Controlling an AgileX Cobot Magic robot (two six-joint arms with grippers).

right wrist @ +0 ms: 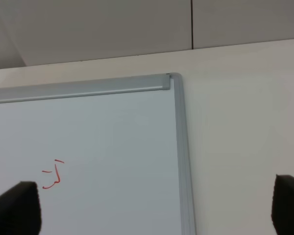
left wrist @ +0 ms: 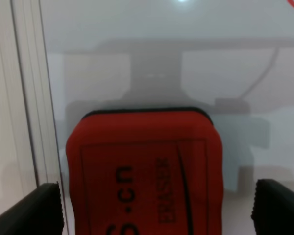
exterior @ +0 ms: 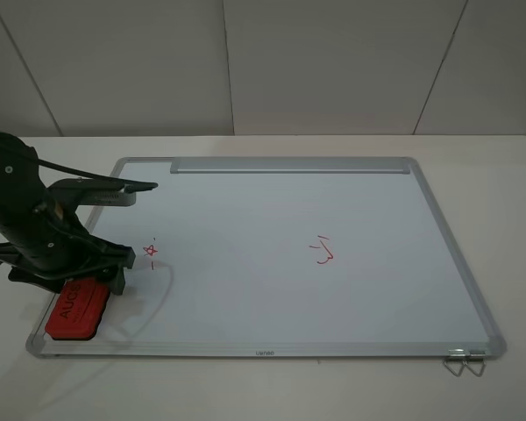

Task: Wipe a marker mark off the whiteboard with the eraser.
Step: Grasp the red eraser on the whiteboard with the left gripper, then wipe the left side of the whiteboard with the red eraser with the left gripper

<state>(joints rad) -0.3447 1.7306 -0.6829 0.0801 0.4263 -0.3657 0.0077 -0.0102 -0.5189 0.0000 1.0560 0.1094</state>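
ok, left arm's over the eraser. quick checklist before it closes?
1. The left end effector open: ok, its fingers stand wide either side of the eraser.
2. Eraser between them: ok, though nearer one finger; not gripped yet.
3. Eraser lying flat on the whiteboard, near-left corner: ok.
4. Finger depth down the eraser's sides: cannot tell, tips in view but seen from above.
5. The marker mark unwiped: ok, just beyond the eraser; the larger squiggle lies well to the right, off the path.
6. The right end effector out of the way: ok, open, absent from the high view.
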